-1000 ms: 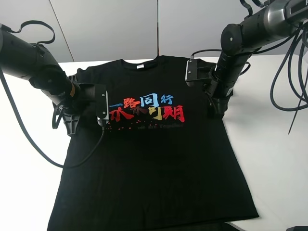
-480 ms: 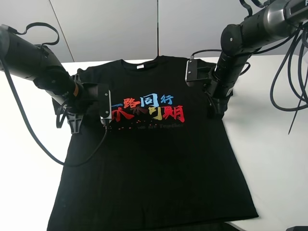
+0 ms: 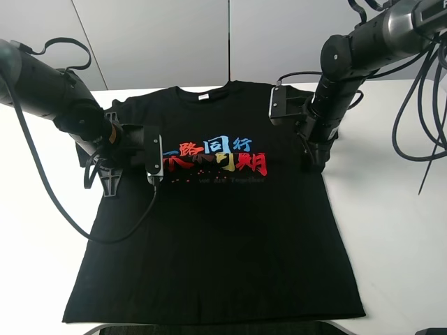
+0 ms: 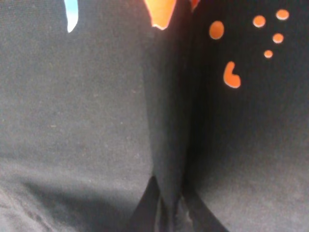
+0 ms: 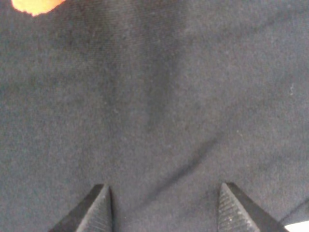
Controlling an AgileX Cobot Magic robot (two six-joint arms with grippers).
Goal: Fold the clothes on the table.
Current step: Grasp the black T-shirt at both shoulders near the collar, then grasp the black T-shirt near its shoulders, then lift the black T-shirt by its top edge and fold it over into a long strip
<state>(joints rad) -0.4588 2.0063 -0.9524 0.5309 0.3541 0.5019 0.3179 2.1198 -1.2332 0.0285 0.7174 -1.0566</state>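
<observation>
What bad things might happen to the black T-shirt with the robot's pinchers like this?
1. The left gripper is shut on only a thin ridge of the T-shirt, so the cloth might slip out when it is lifted.
2. The right gripper is open and holding nothing. If only one side rises, the shirt may drag crooked across the table and wrinkle.

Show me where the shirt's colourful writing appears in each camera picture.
Exterior high: writing across the chest, mid-picture.
Left wrist: orange and blue bits of writing around the pinched fold.
Right wrist: one orange scrap of writing at the picture's edge.
Shared landmark: the black shirt cloth.
</observation>
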